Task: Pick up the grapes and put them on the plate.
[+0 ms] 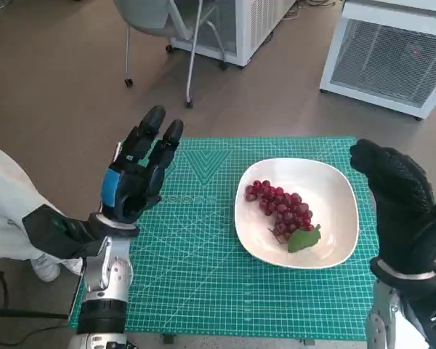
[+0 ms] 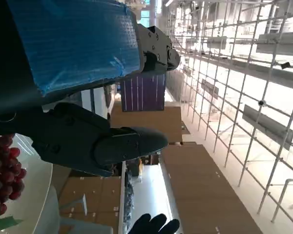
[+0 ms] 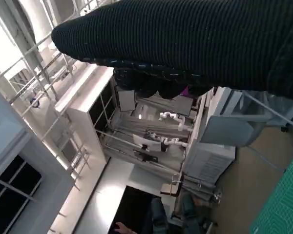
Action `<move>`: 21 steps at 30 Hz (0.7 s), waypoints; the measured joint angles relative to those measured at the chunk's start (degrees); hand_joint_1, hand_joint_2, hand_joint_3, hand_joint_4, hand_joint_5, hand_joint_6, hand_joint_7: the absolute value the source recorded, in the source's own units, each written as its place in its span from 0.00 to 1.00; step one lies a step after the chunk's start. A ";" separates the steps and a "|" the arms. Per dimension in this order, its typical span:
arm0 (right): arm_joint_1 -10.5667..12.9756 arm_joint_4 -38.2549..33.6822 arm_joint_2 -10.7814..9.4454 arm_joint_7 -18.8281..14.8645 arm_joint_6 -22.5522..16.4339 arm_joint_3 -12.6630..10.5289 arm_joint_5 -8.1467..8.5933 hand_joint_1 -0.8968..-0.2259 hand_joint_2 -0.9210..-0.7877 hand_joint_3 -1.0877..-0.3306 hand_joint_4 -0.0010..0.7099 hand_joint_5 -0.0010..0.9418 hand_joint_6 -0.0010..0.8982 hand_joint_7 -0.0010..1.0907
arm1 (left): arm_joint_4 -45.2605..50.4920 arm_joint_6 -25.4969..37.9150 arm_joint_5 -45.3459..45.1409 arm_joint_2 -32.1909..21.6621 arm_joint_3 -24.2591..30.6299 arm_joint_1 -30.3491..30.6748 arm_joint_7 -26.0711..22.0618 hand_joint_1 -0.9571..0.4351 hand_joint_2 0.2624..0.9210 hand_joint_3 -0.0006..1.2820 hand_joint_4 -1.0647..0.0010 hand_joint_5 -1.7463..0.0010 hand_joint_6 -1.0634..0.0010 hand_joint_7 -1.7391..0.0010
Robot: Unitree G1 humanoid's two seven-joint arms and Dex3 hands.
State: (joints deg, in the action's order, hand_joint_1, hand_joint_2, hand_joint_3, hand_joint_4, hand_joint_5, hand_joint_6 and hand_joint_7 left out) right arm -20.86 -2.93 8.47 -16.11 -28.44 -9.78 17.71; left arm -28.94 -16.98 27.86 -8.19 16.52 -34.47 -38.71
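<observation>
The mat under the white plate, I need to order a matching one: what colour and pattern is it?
The cutting mat is teal green with a fine pale grid, clearest in the head view.

A small table — covered by a green cutting mat (image 1: 196, 262) — bears a white plate (image 1: 334, 203).

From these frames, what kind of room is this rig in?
Probably a robotics lab or test bay: a green cutting mat serves as the worktop, white equipment cabinets and a wheeled chair stand on the floor, and metal racking fills the background.
</observation>
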 measured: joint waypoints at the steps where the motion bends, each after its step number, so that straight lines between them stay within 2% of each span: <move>1: 0.00 0.00 0.02 -0.02 0.01 0.00 0.00 0.54 0.00 0.59 0.61 0.00 0.04 0.58 | 0.21 0.00 0.00 0.00 -0.04 0.14 0.00 0.26 1.00 0.35 0.84 1.00 0.76 0.99; 21: 0.00 -0.02 0.35 -0.65 0.08 -0.15 0.24 0.55 0.00 0.60 0.61 0.00 0.04 0.58 | 2.99 1.28 0.21 0.55 -1.22 1.92 -0.36 0.24 1.00 0.35 0.84 1.00 0.77 0.99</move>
State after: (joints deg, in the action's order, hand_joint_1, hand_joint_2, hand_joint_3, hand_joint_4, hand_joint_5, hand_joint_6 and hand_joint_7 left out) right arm -20.86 -2.94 8.83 -16.76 -28.36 -9.93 17.95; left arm -25.95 -15.70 28.07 -7.64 15.30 -32.56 -39.07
